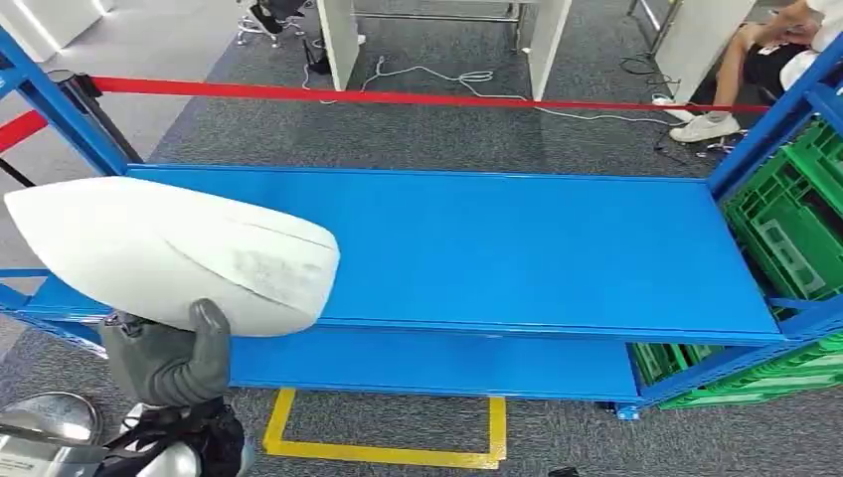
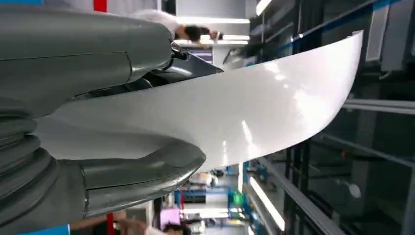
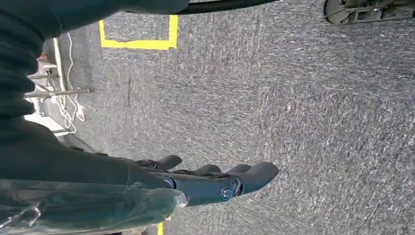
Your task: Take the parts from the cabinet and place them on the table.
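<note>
Left hand point(image 1: 169, 358) grips white curved part point(image 1: 179, 253) from below over blue shelf point(image 1: 517, 248); right hand point(image 3: 215, 183) hangs empty, fingers apart; keep part level, lower slowly.

The white part point(image 1: 179, 253) covers most of the left hand point(image 1: 174, 358), so only its thumb and grey cover show beneath it, and it hides the near left stretch of the blue shelf point(image 1: 517, 248). The green crates point(image 1: 795, 214) and a seated person point(image 1: 756, 60) are cut off at the frame's right edge. In the left wrist view the background behind the part is blurred.
</note>
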{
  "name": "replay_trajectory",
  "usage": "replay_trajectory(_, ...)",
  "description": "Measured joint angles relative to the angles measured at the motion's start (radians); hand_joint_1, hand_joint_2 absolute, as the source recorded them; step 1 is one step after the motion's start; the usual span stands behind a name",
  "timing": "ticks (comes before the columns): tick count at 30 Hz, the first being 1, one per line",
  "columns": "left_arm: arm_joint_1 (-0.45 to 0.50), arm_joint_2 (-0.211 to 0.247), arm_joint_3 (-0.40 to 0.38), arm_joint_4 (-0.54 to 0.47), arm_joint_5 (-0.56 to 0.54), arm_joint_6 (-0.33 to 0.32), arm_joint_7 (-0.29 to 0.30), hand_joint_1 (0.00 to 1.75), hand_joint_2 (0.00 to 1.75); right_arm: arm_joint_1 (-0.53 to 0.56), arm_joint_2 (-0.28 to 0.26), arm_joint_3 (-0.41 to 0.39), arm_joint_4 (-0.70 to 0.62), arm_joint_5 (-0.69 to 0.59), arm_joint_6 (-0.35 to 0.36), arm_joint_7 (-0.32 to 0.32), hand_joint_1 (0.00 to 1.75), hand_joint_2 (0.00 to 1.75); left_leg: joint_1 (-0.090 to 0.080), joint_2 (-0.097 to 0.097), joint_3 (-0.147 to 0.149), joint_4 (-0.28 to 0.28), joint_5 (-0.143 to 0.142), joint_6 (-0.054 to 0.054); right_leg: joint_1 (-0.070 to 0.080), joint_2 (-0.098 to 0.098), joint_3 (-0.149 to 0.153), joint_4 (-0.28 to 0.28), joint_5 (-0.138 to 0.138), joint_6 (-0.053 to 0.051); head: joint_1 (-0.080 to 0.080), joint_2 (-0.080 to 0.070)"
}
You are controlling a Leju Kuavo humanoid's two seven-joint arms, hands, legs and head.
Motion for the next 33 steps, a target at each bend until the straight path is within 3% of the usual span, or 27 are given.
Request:
replay_trajectory(4,-0.001,0.007,-0.01,0.004,0.0,-0.008,0.0,1.75,1.75,0.0,0.0,-0.002,0.0,0.0,0.001,0.0,0.0,1.75,-0.007,0.0,-0.001,0.001,-0.002,0.009,-0.007,0.0,0.0,0.0,0.0,0.007,-0.001,0.0)
replay_trajectory(7,-0.002,0.01,-0.011,0.004,0.0,-0.008,0.0,1.75,1.75,0.0,0.0,-0.002,0.0,-0.001,0.001,-0.002,0.0,1.75,-0.009,0.0,0.002,-0.012,0.014,0.024,-0.01,0.001,0.005,-0.01,0.011,0.023,-0.002,0.0)
replay_trajectory(8,-0.003,0.009,-0.011,0.005,0.0,-0.008,0.0,1.75,1.75,0.0,0.0,-0.002,0.0,-0.001,0.001,-0.005,0.0,1.75,-0.002,0.005,0.008,-0.026,0.024,0.027,-0.011,-0.003,-0.002,-0.004,-0.003,0.023,0.0,0.0)
replay_trajectory(9,-0.004,0.009,-0.011,0.005,-0.001,-0.008,0.0,1.75,1.75,0.001,0.0,-0.003,0.0,-0.001,0.001,-0.006,0.0,1.75,-0.001,0.006,0.009,-0.031,0.027,0.032,-0.009,-0.007,-0.01,0.025,-0.039,0.024,0.003,0.0)
replay_trajectory(12,-0.004,0.011,-0.011,0.006,-0.002,-0.008,0.0,1.75,1.75,0.001,0.0,-0.004,0.0,-0.001,0.002,-0.008,0.0,1.75,0.0,0.01,0.004,-0.031,0.03,0.034,-0.011,-0.01,-0.087,0.249,-0.165,0.03,0.005,0.0)
replay_trajectory(13,-0.003,0.013,-0.011,0.008,-0.002,-0.008,0.0,1.75,1.75,0.001,0.0,-0.004,0.0,-0.001,0.002,-0.008,0.0,1.75,0.0,0.01,0.001,-0.031,0.032,0.032,-0.011,-0.01,-0.099,0.292,-0.177,0.033,0.005,0.0)
replay_trajectory(14,-0.003,0.015,-0.011,0.01,-0.002,-0.008,0.0,1.75,1.75,0.001,0.0,-0.004,0.0,-0.001,0.002,-0.008,0.0,1.75,0.001,0.01,-0.001,-0.031,0.035,0.029,-0.012,-0.011,-0.085,0.282,-0.162,0.035,0.005,0.0)
replay_trajectory(15,-0.003,0.015,-0.011,0.01,-0.002,-0.008,0.0,1.75,1.75,0.001,0.0,-0.004,0.0,-0.001,0.002,-0.008,0.0,1.75,0.003,0.01,-0.003,-0.03,0.037,0.025,-0.015,-0.012,-0.051,0.229,-0.131,0.037,0.005,0.0)
replay_trajectory(17,-0.003,0.015,-0.011,0.01,-0.002,-0.008,0.0,1.75,1.75,-0.001,-0.001,-0.004,0.0,-0.001,0.002,-0.008,0.0,1.75,0.009,0.008,-0.008,-0.024,0.041,0.014,-0.022,-0.014,0.066,0.039,-0.062,0.047,0.006,0.0)
replay_trajectory(18,-0.003,0.014,-0.011,0.01,0.0,-0.008,0.0,1.75,1.75,-0.005,0.001,-0.004,0.0,-0.001,0.003,-0.008,0.0,1.75,0.005,0.008,-0.012,-0.02,0.043,0.004,-0.02,-0.007,0.096,-0.01,-0.089,0.052,0.01,0.0)
replay_trajectory(19,-0.004,0.014,-0.011,0.011,0.003,-0.008,0.0,1.75,1.75,-0.005,0.002,-0.004,0.0,-0.001,0.003,-0.009,0.0,1.75,0.004,0.006,-0.014,-0.02,0.045,-0.003,-0.017,0.003,0.091,0.005,-0.063,0.03,0.008,0.0)
replay_trajectory(20,-0.004,0.014,-0.012,0.011,0.004,-0.01,0.0,1.75,1.75,-0.006,0.002,-0.004,0.0,0.0,0.003,-0.009,0.0,1.75,0.003,0.004,-0.014,-0.014,0.05,-0.009,-0.019,0.003,0.083,0.0,-0.072,0.02,0.005,0.0)
replay_trajectory(22,-0.003,0.015,-0.012,0.011,0.005,-0.01,0.0,1.75,1.75,-0.007,0.002,-0.004,0.0,0.0,0.003,-0.009,0.0,1.75,0.006,0.003,-0.017,-0.019,0.061,-0.021,-0.015,0.004,0.075,0.008,-0.066,0.005,0.004,0.0)
replay_trajectory(23,-0.003,0.015,-0.012,0.011,0.005,-0.008,0.0,1.75,1.75,-0.006,0.002,-0.004,0.0,0.0,0.004,-0.009,0.0,1.75,0.009,0.004,-0.022,-0.016,0.056,-0.026,-0.017,0.0,0.065,0.004,-0.057,-0.008,0.003,0.0)
replay_trajectory(24,-0.003,0.015,-0.012,0.011,0.004,-0.006,0.0,1.75,1.75,-0.007,0.002,-0.004,0.0,0.0,0.004,-0.009,0.0,1.75,0.008,0.006,-0.035,0.009,0.013,-0.028,-0.016,-0.001,0.06,0.004,-0.049,-0.016,-0.001,0.0)
replay_trajectory(26,-0.004,0.016,-0.012,0.011,0.004,-0.005,0.0,1.75,1.75,-0.007,0.001,-0.004,0.0,0.0,0.004,-0.008,0.0,1.75,0.007,0.006,-0.08,0.144,-0.097,-0.03,-0.014,-0.004,0.038,0.004,-0.034,-0.026,-0.006,0.0)
replay_trajectory(27,-0.004,0.016,-0.012,0.011,0.004,-0.005,0.0,1.75,1.75,-0.007,0.001,-0.004,0.0,0.0,0.004,-0.008,0.0,1.75,0.006,0.006,-0.103,0.22,-0.137,-0.03,-0.011,-0.006,0.028,0.004,-0.026,-0.027,-0.005,0.0)
replay_trajectory(28,-0.004,0.018,-0.012,0.011,0.004,-0.004,0.0,1.75,1.75,-0.007,0.001,-0.004,0.0,0.0,0.004,-0.008,0.0,1.75,0.006,0.006,-0.115,0.275,-0.156,-0.029,-0.008,-0.008,0.017,0.005,-0.02,-0.029,-0.006,0.0)
replay_trajectory(29,-0.003,0.018,-0.012,0.011,0.003,-0.003,0.0,1.75,1.75,-0.006,0.001,-0.004,0.0,0.002,0.004,-0.008,0.0,1.75,0.006,0.006,-0.106,0.286,-0.146,-0.025,-0.005,-0.008,0.005,0.005,-0.012,-0.029,-0.006,0.0)
replay_trajectory(30,-0.004,0.018,-0.012,0.011,-0.004,0.002,0.0,1.75,1.75,-0.007,0.001,-0.004,0.0,0.004,0.004,-0.011,0.0,1.75,0.005,0.006,-0.078,0.256,-0.115,-0.02,-0.003,-0.008,-0.005,0.005,-0.008,-0.028,-0.005,0.0)
replay_trajectory(32,-0.005,0.018,-0.012,0.01,-0.016,0.024,0.0,1.75,1.75,-0.007,0.001,-0.004,0.0,-0.001,0.005,-0.038,0.0,1.75,-0.001,0.006,0.022,0.117,-0.048,-0.007,-0.002,-0.008,-0.018,0.005,0.005,-0.023,-0.006,0.0)
replay_trajectory(33,-0.005,0.018,-0.013,0.006,-0.019,0.034,0.0,1.75,1.75,-0.007,0.001,-0.004,0.0,-0.001,0.006,-0.05,0.0,1.75,-0.004,0.006,0.08,0.036,-0.053,0.0,-0.002,-0.007,-0.019,0.005,0.01,-0.019,-0.006,0.0)
